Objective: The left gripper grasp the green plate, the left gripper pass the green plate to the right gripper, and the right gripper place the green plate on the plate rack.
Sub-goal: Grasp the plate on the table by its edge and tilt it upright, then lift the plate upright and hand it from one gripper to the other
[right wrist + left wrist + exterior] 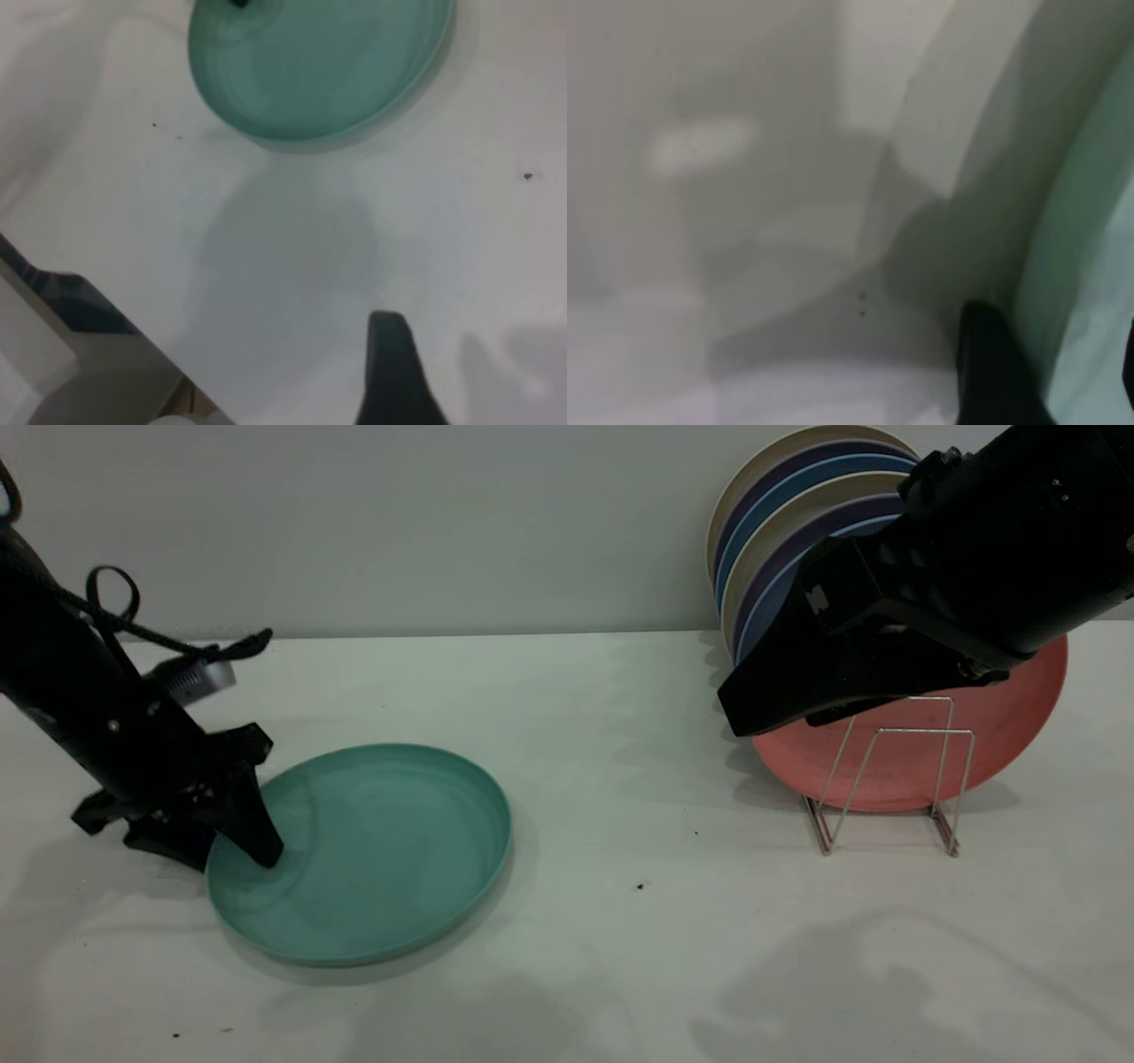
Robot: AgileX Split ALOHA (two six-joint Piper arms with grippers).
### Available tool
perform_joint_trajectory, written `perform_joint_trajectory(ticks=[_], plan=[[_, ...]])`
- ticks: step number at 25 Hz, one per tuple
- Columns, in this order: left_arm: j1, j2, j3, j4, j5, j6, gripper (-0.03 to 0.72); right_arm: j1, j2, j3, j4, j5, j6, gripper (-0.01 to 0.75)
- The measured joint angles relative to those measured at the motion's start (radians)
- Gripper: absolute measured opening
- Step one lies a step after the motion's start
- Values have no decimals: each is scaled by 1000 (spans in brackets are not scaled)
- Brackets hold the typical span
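The green plate (372, 850) lies flat on the white table at the left; it also shows in the right wrist view (319, 62). My left gripper (232, 857) is down at the plate's left rim, open, with the rim between its jaws: one finger (994, 363) is outside the rim (1076, 266), the other rests inside the plate. My right gripper (740, 710) hovers high at the right, in front of the plate rack (886, 779), open and empty; only one finger (390, 372) shows in its wrist view.
A salmon-pink plate (1001, 726) stands upright in the rack. Several upright plates (788, 514) in beige, purple and blue stand behind it against the wall. The table's edge (106, 292) shows in the right wrist view.
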Motion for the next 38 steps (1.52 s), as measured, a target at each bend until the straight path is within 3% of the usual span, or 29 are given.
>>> perform_joint_trajectory(ticks=[3,5,9,11,16,22,28,38], plan=[[0,7,-7,-4,10,0,385,0,1,0,0,-1,0,498],[0,8,-7,-4,10,1,330,0,1,0,0,-1,0,496],[0,11,-7,-3,10,2,108,0,1,0,0,-2,1,496],[0,11,-7,-7,10,2,40,0,1,0,0,10,13,496],[0,-39,-7,-6,30,72,25,0,1,0,0,32,51,496],[0,-145,-7,-71,104,302,20,-3,66,-64,0,60,51,496],[-2,-192,-6,-191,240,526,20,-9,258,-250,-2,202,39,496],[-43,-193,-5,-215,299,561,20,-9,503,-518,28,397,46,496]])
